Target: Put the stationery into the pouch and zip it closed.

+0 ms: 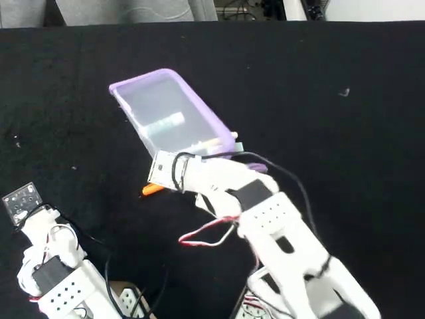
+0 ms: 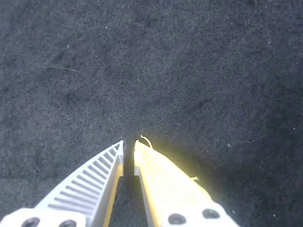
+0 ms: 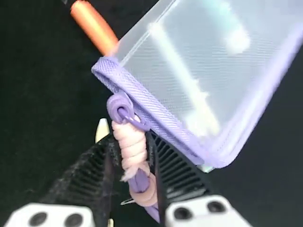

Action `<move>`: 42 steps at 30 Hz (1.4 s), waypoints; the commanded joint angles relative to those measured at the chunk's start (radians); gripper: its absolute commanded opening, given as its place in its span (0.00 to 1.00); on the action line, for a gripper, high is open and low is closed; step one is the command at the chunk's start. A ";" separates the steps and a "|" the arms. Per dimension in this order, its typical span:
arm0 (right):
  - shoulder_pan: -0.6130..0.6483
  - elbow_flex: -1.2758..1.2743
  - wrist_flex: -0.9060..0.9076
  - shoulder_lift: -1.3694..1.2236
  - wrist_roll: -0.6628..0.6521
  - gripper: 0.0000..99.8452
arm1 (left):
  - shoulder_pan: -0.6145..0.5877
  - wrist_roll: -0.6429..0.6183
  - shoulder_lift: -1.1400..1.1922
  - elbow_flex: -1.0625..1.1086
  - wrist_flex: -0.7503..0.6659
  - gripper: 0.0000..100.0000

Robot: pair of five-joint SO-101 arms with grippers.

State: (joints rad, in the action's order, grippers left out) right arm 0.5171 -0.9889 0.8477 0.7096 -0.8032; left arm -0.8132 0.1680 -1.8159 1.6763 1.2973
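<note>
The black table (image 1: pixel 345 133) fills the scene; grey shapes and cables (image 1: pixel 239 10) lie past its far edge. The purple pouch (image 1: pixel 166 116) lies flat mid-table, pale stationery (image 1: pixel 169 123) underneath. The right gripper (image 3: pixel 127 136) is clenched on the zip pull (image 3: pixel 135 161) at the pouch's near corner, with an orange pen (image 1: pixel 151 189) just beside it. The left gripper (image 2: pixel 129 146) is pinched together over bare table, well apart

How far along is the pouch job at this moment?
Not done: pale stationery lies under the pouch. In hand: the right gripper is shut on the zip pull at a pouch corner. To do: an orange pen shows by that corner, so zipping looks unfinished. The left gripper rests shut over bare table.
</note>
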 commanded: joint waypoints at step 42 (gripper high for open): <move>0.114 0.179 0.057 0.263 0.230 0.01 | 0.791 -0.012 -0.008 -0.226 -0.230 0.05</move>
State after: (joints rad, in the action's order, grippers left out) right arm 0.6782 -0.8707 0.9122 0.9337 -0.5777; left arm -0.0353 0.1711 -1.8174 1.5321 1.0810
